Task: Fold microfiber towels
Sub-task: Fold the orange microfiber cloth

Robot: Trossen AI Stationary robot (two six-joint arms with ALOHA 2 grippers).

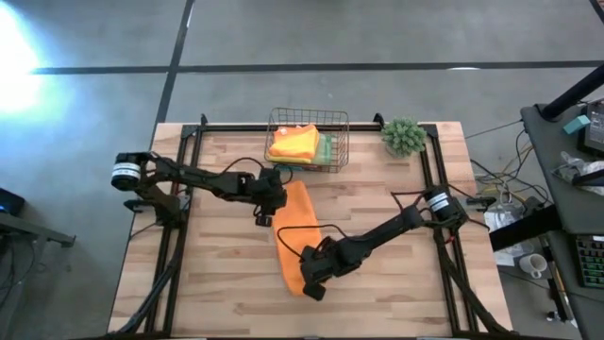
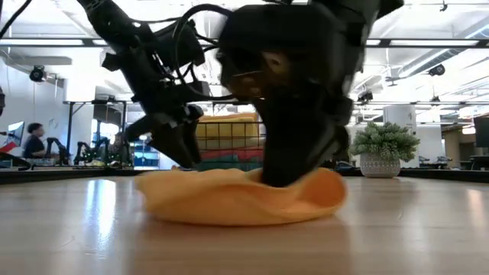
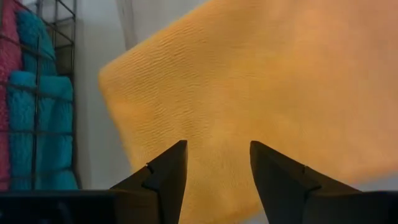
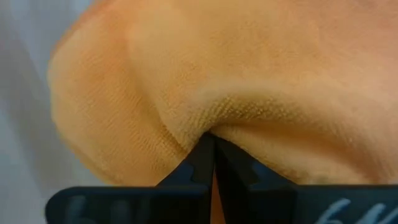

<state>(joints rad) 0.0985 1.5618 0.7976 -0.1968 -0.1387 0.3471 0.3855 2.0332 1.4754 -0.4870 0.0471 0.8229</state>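
Fingers of the right gripper (image 4: 211, 163) are pinching a fold of the orange towel (image 1: 294, 236) on the table (image 1: 217, 274). The left gripper (image 3: 216, 171) is hovering over the towel's far end, jaws parted and holding nothing.

We see a grey concrete floor (image 1: 377, 38) crossed by dark seams, glare at upper left, a cluttered desk (image 1: 576, 189) at right, and ceiling lights (image 2: 428, 23) beyond.

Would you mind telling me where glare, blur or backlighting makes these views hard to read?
High view: a blown-out white glare patch on the floor at upper left. Low view: the right gripper looms close and blurred, a dark silhouette against bright ceiling lights, over the orange towel. Right wrist view: the towel fills the frame, soft-focused around the shut fingers. Left wrist view: the towel is blurred toward the frame's right side.
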